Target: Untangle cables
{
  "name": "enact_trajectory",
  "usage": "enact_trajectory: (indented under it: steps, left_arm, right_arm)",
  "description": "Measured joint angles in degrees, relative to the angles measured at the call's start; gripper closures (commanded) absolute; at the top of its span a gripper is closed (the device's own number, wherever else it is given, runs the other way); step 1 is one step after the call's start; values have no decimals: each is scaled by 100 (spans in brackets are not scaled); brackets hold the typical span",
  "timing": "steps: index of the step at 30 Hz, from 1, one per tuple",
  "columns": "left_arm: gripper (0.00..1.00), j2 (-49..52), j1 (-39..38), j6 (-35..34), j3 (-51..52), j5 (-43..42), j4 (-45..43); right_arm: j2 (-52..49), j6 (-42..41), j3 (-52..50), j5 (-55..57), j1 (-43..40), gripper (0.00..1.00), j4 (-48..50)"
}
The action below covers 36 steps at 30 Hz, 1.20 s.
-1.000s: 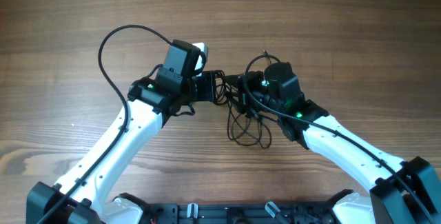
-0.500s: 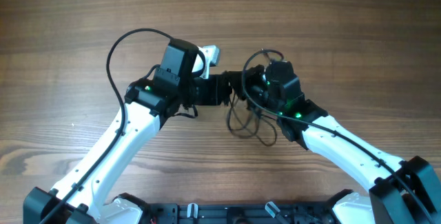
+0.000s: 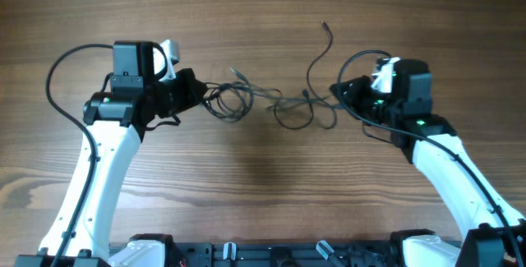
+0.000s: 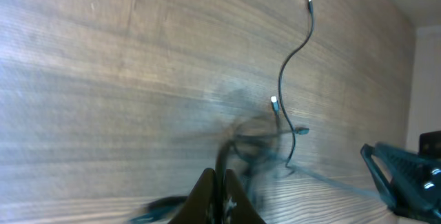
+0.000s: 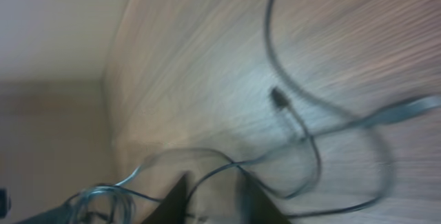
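The cables (image 3: 279,107) are thin black cords strung out across the wooden table between my two grippers. A small loop cluster (image 3: 231,101) lies by the left one, a loose loop (image 3: 297,119) lies nearer the right one, and one free end (image 3: 324,27) points to the far side. My left gripper (image 3: 196,94) is shut on a cord; the left wrist view (image 4: 222,182) shows the fingers pinched on it, with cords (image 4: 280,86) ahead. My right gripper (image 3: 339,93) has its fingers apart, and a cord runs between them in the blurred right wrist view (image 5: 217,189). A plug (image 5: 278,97) lies ahead.
Thick black camera cables arc over each arm, on the left (image 3: 62,66) and on the right (image 3: 362,56). The black base frame (image 3: 271,255) sits at the near edge of the table.
Both grippers were together on the tangle at the middle. The left arm has swung far left and the right arm far right, drawing the cords out into a long line.
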<state>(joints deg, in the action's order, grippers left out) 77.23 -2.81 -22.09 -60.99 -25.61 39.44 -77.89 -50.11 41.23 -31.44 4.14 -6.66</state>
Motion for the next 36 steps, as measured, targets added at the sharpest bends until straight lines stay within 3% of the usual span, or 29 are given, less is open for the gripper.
enact_trajectory:
  steps: [4, 12, 14, 17, 19, 21, 22, 25, 28, 31, 33, 34, 36]
  left_arm:
    - [96, -7, -133, 798, 2, -590, -387]
    - [96, -22, -734, 1425, 2, -1615, -946]
    - [96, -22, -743, 1436, 2, -1690, -953]
    - [96, -22, -743, 1438, 2, -1849, -955]
    - [96, -22, -743, 1438, 2, -1956, -951]
    - [96, -22, -754, 1438, 2, -1993, -922]
    - [96, -22, -776, 1438, 2, -1993, -914]
    - [96, -22, -935, 1438, 2, -1991, -885]
    - [96, -22, -1152, 1436, 2, -1991, -822]
    - [96, -26, -1266, 1432, -2, -1814, -483]
    - [96, -37, -1252, 1270, 0, -1169, 48]
    - [96, -37, -1202, 846, 0, -168, 409]
    - [96, -37, -1106, 330, 4, 846, 608]
  right_arm:
    - [2, 544, 0, -616, -15, 13, 358]
    - [2, 1213, 0, -1270, 1058, 11, 1067]
    - [2, 1231, 0, -1108, 1370, 0, 1113]
    - [-57, 376, 0, -549, 1696, 1, 1165]
    - [-282, -1158, -9, -267, 1816, 3, 1370]
    - [-538, -2186, -9, -173, 1963, 14, 1880]
    - [-675, -2756, -13, -153, 2096, 28, 2120]
    - [-979, -3727, -15, 13, 2448, 96, 2409]
    - [-1248, -4046, -15, 131, 2487, 96, 2393]
    - [-1279, -3217, -15, -52, 2061, 96, 2465]
    - [-1222, -2457, -15, -422, 1488, 96, 2465]
    - [-1088, -1952, -15, -737, 1062, 96, 2470]
    - [-785, -1360, -17, -1268, 654, 96, 2472]
